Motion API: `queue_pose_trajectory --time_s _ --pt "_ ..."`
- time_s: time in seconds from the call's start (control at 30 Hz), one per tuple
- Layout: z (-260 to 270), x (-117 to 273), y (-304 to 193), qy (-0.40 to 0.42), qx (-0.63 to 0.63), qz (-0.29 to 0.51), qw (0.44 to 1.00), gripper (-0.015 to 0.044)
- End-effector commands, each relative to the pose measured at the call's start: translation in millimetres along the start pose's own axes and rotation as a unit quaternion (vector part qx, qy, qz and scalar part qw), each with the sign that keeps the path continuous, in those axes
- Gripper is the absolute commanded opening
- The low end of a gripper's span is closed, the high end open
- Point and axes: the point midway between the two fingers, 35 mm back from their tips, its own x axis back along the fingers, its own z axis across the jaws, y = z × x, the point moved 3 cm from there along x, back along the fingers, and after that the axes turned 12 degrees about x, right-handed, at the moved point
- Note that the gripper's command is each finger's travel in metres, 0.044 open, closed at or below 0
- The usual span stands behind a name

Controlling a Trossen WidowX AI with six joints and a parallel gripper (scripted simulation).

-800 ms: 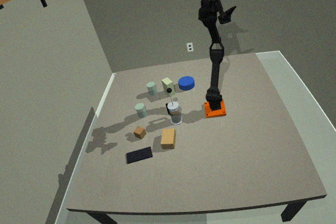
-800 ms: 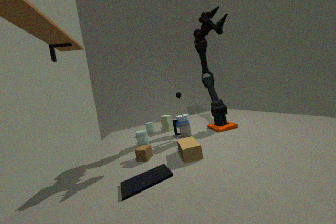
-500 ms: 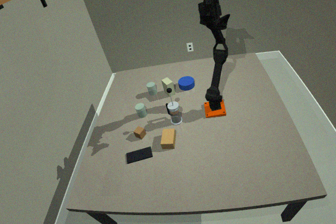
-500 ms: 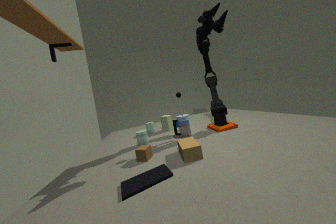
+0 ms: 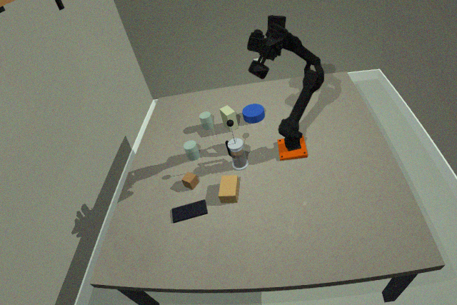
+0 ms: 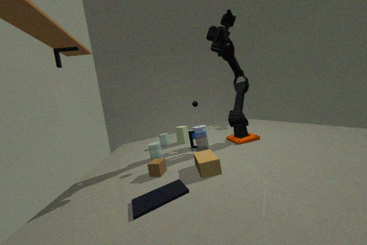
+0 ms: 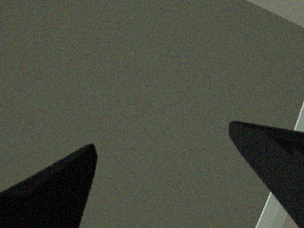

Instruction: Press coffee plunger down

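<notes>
Pale cylinders and tan blocks ring the press.

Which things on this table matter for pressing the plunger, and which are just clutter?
Matter:
press
plunger knob
tool, open, high above the table

Clutter:
two pale cylinders
cream block
blue disc
small brown cube
tan box
dark slab

On the bench, the coffee press is being flanked by two cylinders on its left and the arm's base on its right; two blocks are lying before it, a disc behind it.
</notes>
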Motion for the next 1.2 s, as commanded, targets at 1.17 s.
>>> queue_pose_trajectory --time_s 1.17 --pt "-265.8 99.0 -73.8 -0.543 0.343 0.147 0.752 0.044"
